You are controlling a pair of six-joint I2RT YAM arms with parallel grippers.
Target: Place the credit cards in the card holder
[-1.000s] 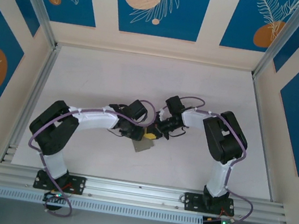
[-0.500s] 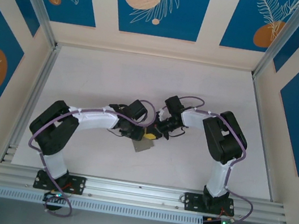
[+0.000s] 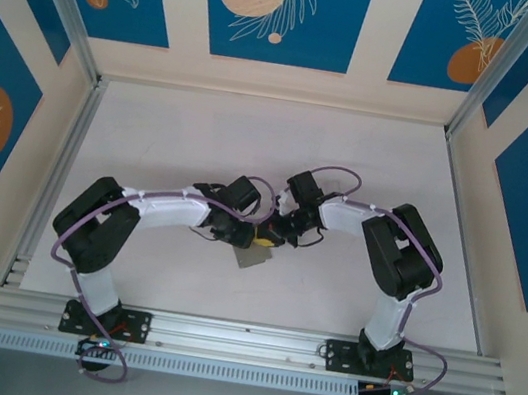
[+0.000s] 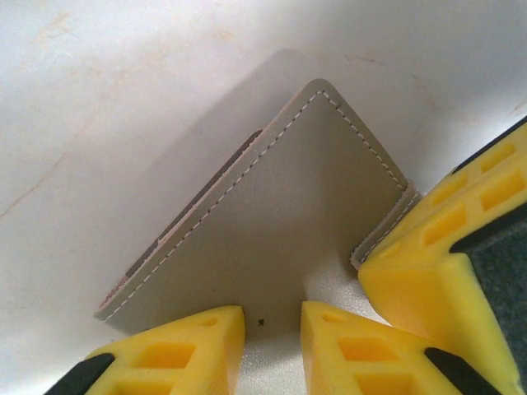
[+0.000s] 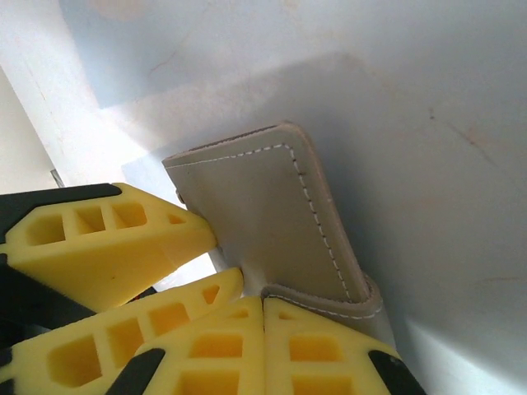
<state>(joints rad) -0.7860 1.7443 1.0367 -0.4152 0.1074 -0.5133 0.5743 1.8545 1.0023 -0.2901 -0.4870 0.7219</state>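
Observation:
The grey stitched card holder (image 4: 296, 214) lies tilted on the white table, and from above it shows as a grey patch (image 3: 256, 256) just below both grippers. My left gripper (image 4: 272, 317) has its yellow fingers a little apart, both tips resting on the holder's near face. A pale textured surface shows in the gap between them. My right gripper (image 5: 263, 303) is shut, its tips pushed against the holder's stitched end (image 5: 329, 300). Its finger (image 4: 440, 271) sits at the holder's right corner. A dark thin strip (image 4: 202, 202) runs along the holder's left side; I cannot tell if it is a credit card.
The two arms meet at mid-table, left gripper (image 3: 257, 238) and right gripper (image 3: 275, 236) almost touching. White tabletop (image 3: 252, 145) stretches behind them. Aluminium rails (image 3: 55, 173) and patterned walls close in the sides, with a rail along the near edge.
The right arm has shifted slightly, its gripper turning a little in place. The left arm and the holder stay put.

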